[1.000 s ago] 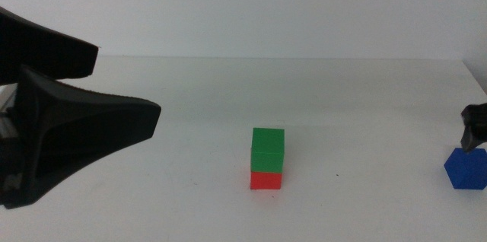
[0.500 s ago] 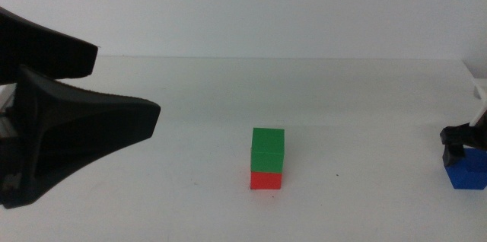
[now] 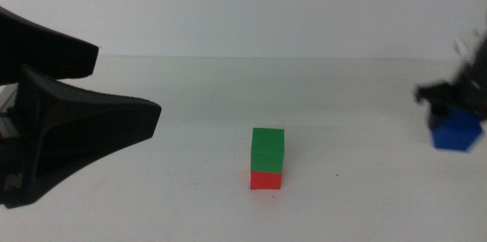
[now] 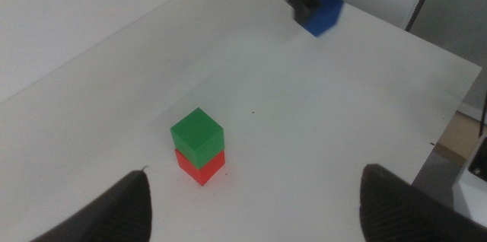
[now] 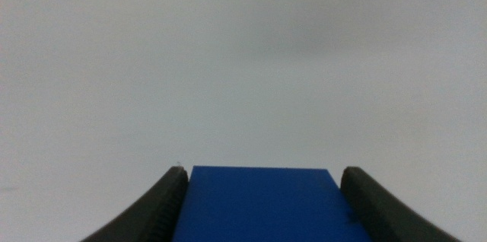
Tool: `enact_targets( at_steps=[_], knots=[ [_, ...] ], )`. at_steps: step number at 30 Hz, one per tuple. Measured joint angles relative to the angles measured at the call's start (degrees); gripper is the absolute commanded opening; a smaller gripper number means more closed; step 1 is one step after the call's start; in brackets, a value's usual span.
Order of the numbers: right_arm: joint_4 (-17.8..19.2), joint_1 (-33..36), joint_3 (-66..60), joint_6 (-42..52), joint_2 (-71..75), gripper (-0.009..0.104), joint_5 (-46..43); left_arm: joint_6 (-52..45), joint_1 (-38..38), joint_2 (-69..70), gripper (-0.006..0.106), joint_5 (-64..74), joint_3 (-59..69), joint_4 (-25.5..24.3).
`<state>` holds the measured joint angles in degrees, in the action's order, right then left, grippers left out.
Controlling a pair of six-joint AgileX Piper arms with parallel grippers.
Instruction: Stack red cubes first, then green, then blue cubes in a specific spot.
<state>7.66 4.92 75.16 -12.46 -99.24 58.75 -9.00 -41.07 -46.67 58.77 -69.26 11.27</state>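
Blue cube (image 3: 455, 135), in the middle view, hangs clear of the white table (image 3: 342, 97) at the far right, tilted and clamped under the blurred right gripper (image 3: 450, 116); as a cube it has no long axis. Mid-table, the green cube (image 3: 268, 151) sits squarely on the red cube (image 3: 265, 179). The left gripper (image 3: 114, 90) waits at the left, jaws spread.

From the left wrist, the stack stands corner-on, well apart from the blue cube (image 4: 320, 15).

From the right wrist, the two jaws press the blue cube's (image 5: 262, 204) sides.
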Motion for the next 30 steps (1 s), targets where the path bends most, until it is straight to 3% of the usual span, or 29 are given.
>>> enact_targets(
  at_steps=[6, 12, 17, 30],
  knots=[
    [2.2, 18.8, 14.9, -23.0, -0.3, 0.007, 9.7, 0.0, 0.0, 0.0, 0.094, 0.0, 0.0, 0.0],
    [2.1, 32.7, 26.9, -30.7, -9.5, 0.007, 10.4, 0.0, 0.0, 0.0, 0.094, 0.0, 0.0, 0.0],
    [1.2, 36.8, 30.4, -33.4, -13.7, 0.007, 10.4, 0.0, 0.0, 0.0, 0.094, 0.0, 0.0, 0.0],
    [1.5, 37.1, 30.8, -35.9, -16.6, 0.007, 10.8, 0.0, 0.0, 0.0, 0.094, 0.0, 0.0, 0.0]
  ],
)
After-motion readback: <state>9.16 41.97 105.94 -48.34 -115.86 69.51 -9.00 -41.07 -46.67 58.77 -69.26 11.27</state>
